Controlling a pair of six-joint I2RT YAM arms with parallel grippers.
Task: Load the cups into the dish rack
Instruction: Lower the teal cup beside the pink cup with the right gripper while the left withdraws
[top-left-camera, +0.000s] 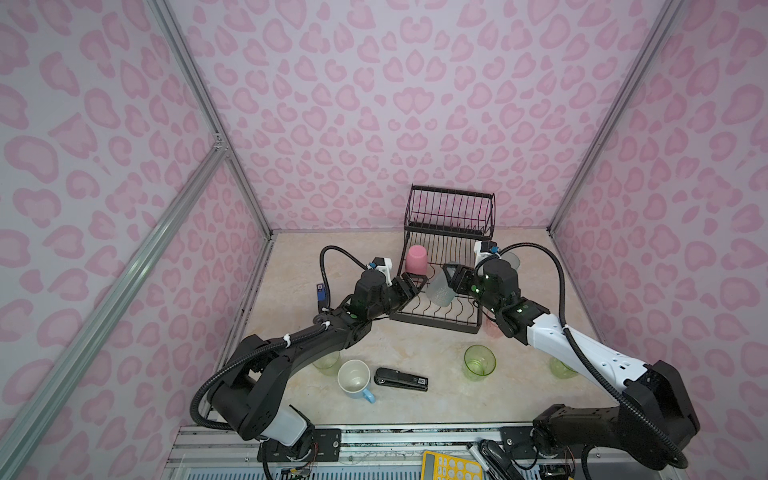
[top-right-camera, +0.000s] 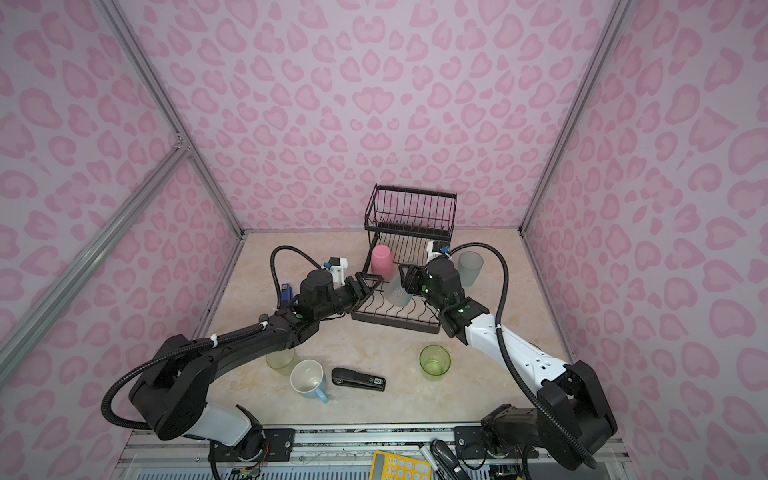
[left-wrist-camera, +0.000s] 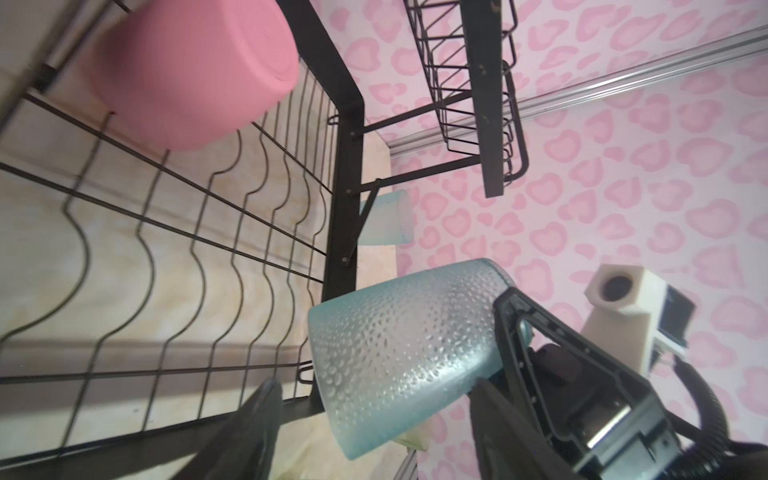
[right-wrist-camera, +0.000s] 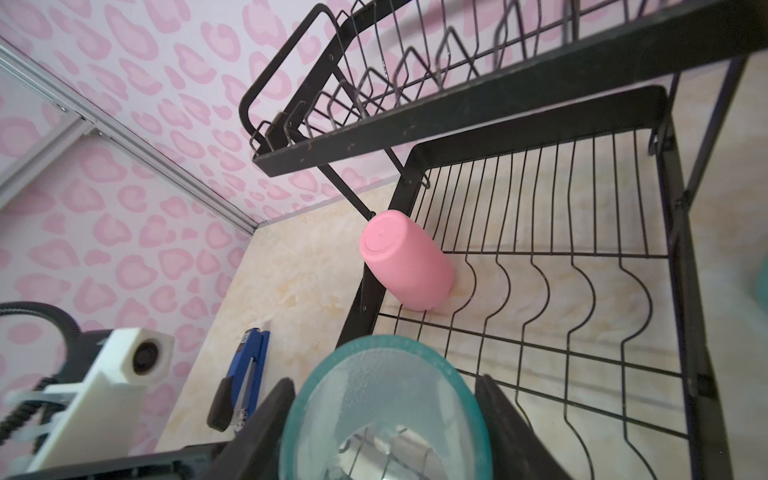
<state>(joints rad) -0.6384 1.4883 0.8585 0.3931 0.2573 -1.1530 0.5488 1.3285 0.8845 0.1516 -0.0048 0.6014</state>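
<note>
Lying at the far left of a marbled table (top-left-camera: 419, 345), a blue stapler (top-left-camera: 320, 291) sits close beside the left arm. Nearer the front, a pale green tumbler (top-left-camera: 326, 365) stands half hidden under that arm. Just right of it a light-blue mug (top-left-camera: 354, 379) stands upright, its white inside showing. A black stapler (top-left-camera: 401, 379) lies just beside the mug.

The left gripper (top-left-camera: 413, 287) hangs at the left edge of the dish rack (top-left-camera: 432, 325), jaws spread wide and grasping nothing. The rack, black wire in two tiers, stands at the middle rear of the table. On the left side of its lower tray a pink cup (top-left-camera: 417, 259) stands mouth down on the wires. Further right, over the same tray, a frosted cup (top-left-camera: 440, 291) hangs tilted, clamped between the fingers (right-wrist-camera: 498, 415) of the right gripper (top-left-camera: 451, 279). Whether it touches the wires cannot be told.

In front of the rack, well apart from it, a clear green cup (top-left-camera: 479, 362) stands upright on the table. A pinkish cup (top-left-camera: 492, 329) shows partly under the right arm, just off the rack's front right corner. A second frosted tumbler (top-right-camera: 471, 266) stands on the table just right of the rack, behind the right gripper. Far right, another pale green cup (top-left-camera: 561, 369) peeks from under the right arm.
</note>
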